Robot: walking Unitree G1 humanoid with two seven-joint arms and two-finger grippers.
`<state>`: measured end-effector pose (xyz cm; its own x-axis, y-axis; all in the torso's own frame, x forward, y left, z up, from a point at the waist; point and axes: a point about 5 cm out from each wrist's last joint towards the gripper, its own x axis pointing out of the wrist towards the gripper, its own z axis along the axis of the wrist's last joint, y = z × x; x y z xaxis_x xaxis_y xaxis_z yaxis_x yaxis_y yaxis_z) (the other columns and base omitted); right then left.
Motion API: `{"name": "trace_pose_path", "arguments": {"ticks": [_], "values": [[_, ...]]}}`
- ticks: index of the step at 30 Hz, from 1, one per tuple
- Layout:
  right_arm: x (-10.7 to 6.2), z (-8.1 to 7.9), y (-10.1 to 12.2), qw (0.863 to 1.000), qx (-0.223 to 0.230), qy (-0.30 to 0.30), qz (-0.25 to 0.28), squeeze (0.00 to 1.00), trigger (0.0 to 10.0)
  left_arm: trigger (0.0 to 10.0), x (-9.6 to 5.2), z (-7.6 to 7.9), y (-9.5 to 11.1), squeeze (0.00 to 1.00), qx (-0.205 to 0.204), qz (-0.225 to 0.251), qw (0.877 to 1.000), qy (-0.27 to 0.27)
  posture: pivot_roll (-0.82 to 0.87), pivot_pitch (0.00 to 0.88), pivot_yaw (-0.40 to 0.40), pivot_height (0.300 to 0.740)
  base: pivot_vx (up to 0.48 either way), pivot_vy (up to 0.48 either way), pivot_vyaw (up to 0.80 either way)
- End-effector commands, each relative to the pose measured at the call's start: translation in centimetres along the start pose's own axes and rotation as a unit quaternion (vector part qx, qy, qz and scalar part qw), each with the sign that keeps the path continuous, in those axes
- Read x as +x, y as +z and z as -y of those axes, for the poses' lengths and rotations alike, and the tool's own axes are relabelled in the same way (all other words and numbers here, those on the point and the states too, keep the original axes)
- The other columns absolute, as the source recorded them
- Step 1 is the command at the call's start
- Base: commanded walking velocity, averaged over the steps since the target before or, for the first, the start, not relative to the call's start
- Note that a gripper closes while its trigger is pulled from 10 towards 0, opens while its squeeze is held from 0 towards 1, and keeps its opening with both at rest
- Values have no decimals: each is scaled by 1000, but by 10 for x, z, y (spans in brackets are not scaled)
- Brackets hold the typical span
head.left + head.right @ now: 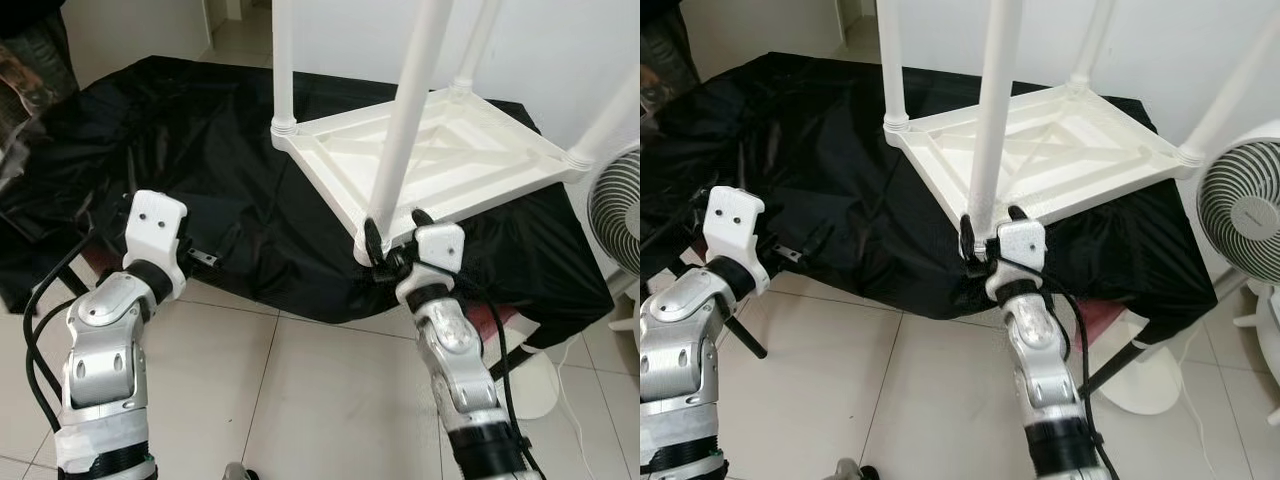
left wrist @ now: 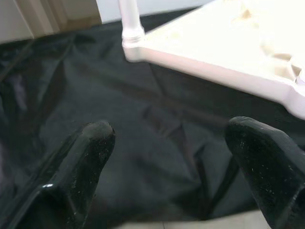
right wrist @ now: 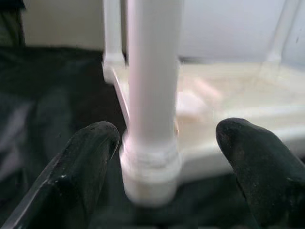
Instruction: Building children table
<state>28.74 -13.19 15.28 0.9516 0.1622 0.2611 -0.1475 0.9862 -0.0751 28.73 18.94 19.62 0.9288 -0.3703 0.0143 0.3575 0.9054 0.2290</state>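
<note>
The upturned white table [image 1: 440, 150] lies on the black sheet [image 1: 200, 180]. The right gripper [image 1: 395, 238] straddles its near leg [image 1: 405, 120], fingers wide apart, gripping nothing. The left gripper [image 2: 176, 157] hovers near left, open, empty. Closing off-centre could wrench the leg loose

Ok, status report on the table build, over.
Right pincer open, fingers either side of near table leg at its socket. Left pincer open, idle over black sheet. Table upside down, four legs up. White fan close on right.
</note>
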Motion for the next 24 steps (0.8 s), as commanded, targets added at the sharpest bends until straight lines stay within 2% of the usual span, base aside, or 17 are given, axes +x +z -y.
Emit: {"name": "trace_pose_path", "arguments": {"ticks": [1,4,5,11,15,19,24], "values": [[-11,5,-6,1000,3,-9,-23,0,10000,10000,-7,-8,-10,0,-2,-19,996,82,-22,94,23,740,0,0,0],[-17,6,-9,1000,-6,-7,-30,0,10000,10000,-11,-8,-14,0,2,-25,996,90,-22,94,23,740,0,0,0],[-20,12,-4,999,-7,-25,-28,0,10000,10000,-15,-10,-13,0,-11,-20,993,117,-23,87,14,740,0,0,0],[-19,19,5,999,4,-44,-21,0,10000,10000,-15,-10,-8,0,-8,-11,990,137,-28,79,7,740,0,0,0],[-16,27,16,999,0,-32,-6,0,10000,10000,-8,-11,1,0,3,20,987,159,-39,70,-2,740,0,0,0],[-16,32,15,999,-6,-35,-9,0,10000,10000,-2,-10,5,0,3,32,986,166,-49,67,-13,740,0,0,0],[-18,34,13,999,-17,-39,-20,0,10000,10000,5,-6,11,0,-19,43,986,158,-54,68,-16,740,0,0,0]]}}
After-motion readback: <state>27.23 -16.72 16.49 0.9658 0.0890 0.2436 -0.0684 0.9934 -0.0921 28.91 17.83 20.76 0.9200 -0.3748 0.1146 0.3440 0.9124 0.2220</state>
